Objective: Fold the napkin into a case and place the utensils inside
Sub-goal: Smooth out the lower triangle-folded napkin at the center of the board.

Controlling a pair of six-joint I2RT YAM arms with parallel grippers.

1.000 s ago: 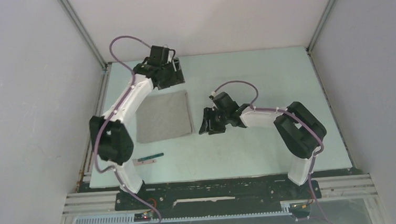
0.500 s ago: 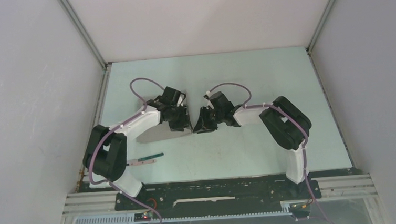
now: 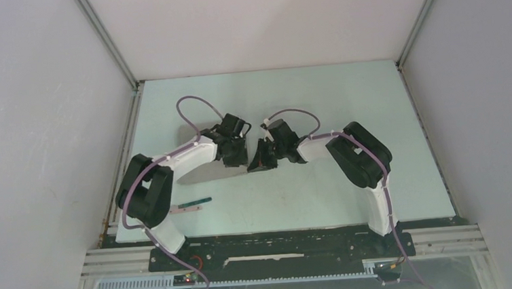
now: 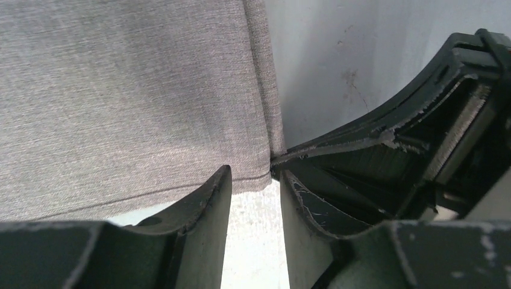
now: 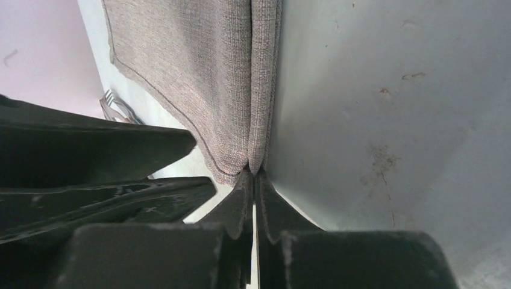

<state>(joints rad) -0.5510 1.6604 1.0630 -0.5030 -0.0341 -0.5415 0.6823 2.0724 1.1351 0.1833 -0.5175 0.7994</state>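
The light grey napkin lies flat on the left of the table, mostly hidden under my left arm in the top view. My right gripper is shut on the napkin's near right corner, where the hem is pinched up between the tips. My left gripper stands open just beside it, its fingers straddling the same corner of the napkin. In the top view the left gripper and the right gripper nearly touch. A green-handled utensil lies near the front left. Fork tines show beyond the cloth.
The pale green table is walled in by white panels with metal posts at the back corners. My left arm's elbow hangs over the front left, close to the green-handled utensil.
My left arm swung from the napkin's far edge down to its near right corner, its jaws narrowing. My right gripper slid left to that corner and shut on the cloth.
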